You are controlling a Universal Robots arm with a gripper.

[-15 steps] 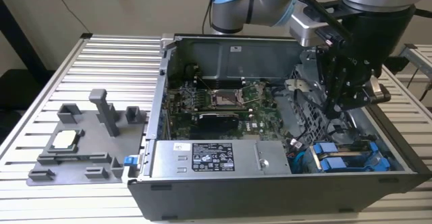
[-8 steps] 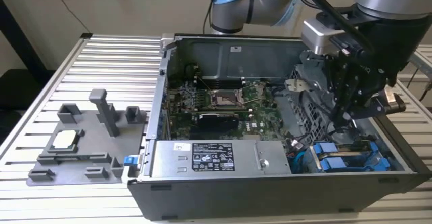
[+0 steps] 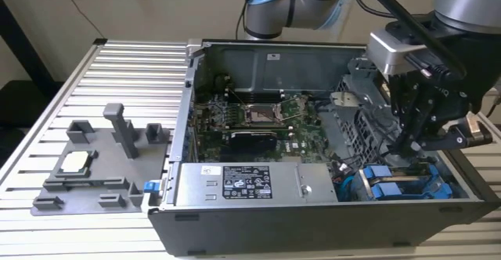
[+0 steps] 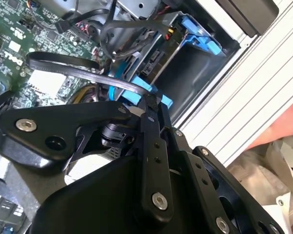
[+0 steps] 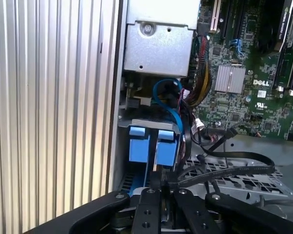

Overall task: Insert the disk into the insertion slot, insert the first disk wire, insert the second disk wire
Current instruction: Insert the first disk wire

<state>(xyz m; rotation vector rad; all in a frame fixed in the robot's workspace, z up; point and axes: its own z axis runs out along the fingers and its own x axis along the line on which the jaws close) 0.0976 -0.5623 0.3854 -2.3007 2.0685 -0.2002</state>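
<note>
Gripper [image 3: 409,149]: low in drive corner of PC case [image 3: 313,225], exterior view's right. Jaws drawn nearly together and appear to pinch end of black flat disk wire [image 4: 78,68]. Grip pt part hidden, so judged.
Disk: blue carrier front [image 5: 166,146] sits in insertion slot [image 5: 151,123] of grey drive cage [image 5: 248,183], just ahead of gripper; looks fully home. Similar blue front [image 5: 139,144] just beside it.
Wire: loops free over cage; not seen plugged.
Risk 1: connector skewed in pinch → misses port, jams or bends contacts.
Risk 2: slack loop catches cage edge or nearby blue cable [image 5: 168,105] → wire drags out of jaws.
Risk 3: gripper nudges carrier tabs → disk unlatches, backs out.
Stage (est.): disk step done; wire work in hand.
</note>
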